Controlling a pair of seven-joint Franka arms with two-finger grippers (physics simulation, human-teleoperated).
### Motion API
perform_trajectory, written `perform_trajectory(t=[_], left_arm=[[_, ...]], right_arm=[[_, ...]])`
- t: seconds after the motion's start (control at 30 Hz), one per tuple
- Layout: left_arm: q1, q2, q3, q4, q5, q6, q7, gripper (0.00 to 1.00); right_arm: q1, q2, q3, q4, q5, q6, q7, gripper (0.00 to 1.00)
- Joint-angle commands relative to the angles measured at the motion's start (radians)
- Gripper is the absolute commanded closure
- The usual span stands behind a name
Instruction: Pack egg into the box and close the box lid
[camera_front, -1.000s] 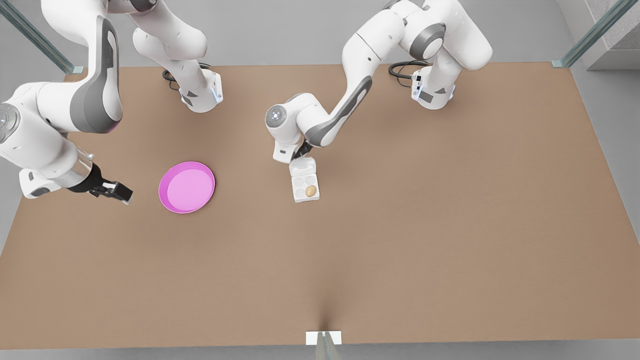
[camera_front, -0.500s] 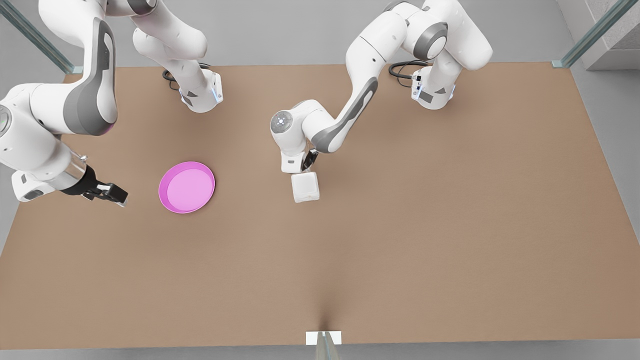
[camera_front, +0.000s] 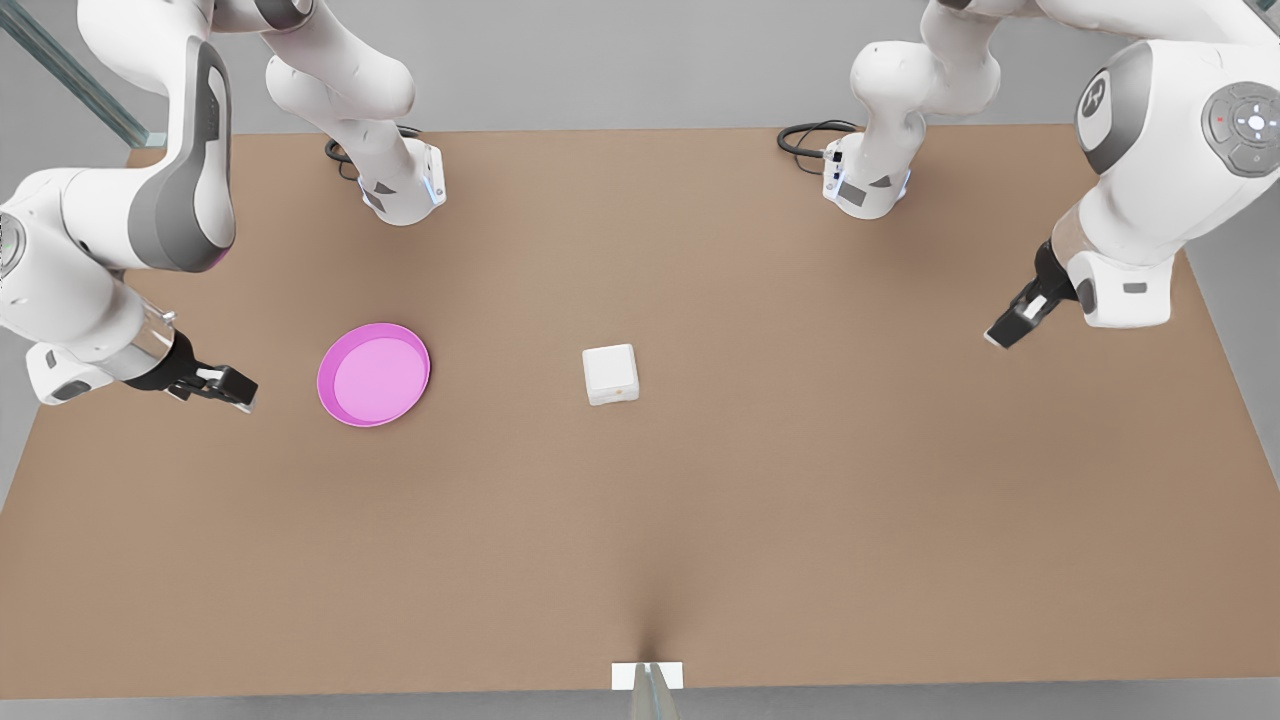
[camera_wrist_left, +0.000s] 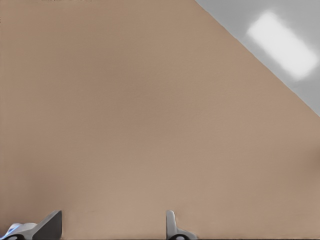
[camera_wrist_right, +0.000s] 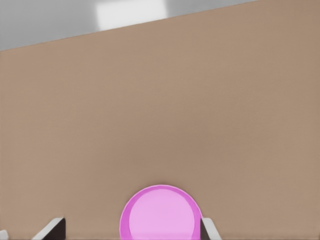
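The white box (camera_front: 610, 374) sits shut in the middle of the table, its plain box lid (camera_front: 608, 367) lying flat over the tray. The egg is hidden inside. My left gripper (camera_front: 1004, 334) hangs open far off at the front view's right, near the table's edge; its fingertips (camera_wrist_left: 50, 225) stand wide apart over bare table. At the front view's left my right gripper (camera_front: 236, 389) is open and empty, just beside the pink plate (camera_front: 373, 374). Its fingers (camera_wrist_right: 54, 228) frame the pink plate (camera_wrist_right: 159, 214) ahead.
The brown table (camera_front: 800, 480) has both arm bases at its far edge, with black cables beside them. A small white bracket (camera_front: 647, 676) sits at the middle of the near edge. In the left wrist view the table edge (camera_wrist_left: 260, 65) runs close by.
The lid went from open to shut over the egg. The left arm then drew away from the box to the front view's right. The right arm barely moved.
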Motion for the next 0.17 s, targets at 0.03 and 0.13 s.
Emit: perform_trajectory(t=[0.03,0.13], left_arm=[[0.006,-0.002,-0.013,-0.018,0.043,-0.072,1.051,0.00],[0.002,0.017,-0.016,-0.018,0.044,-0.069,1.053,0.00]], right_arm=[[-0.005,0.069,-0.001,0.024,-0.004,-0.026,-0.008,0.00],[0.002,0.085,-0.001,0.026,-0.004,-0.023,-0.003,0.00]])
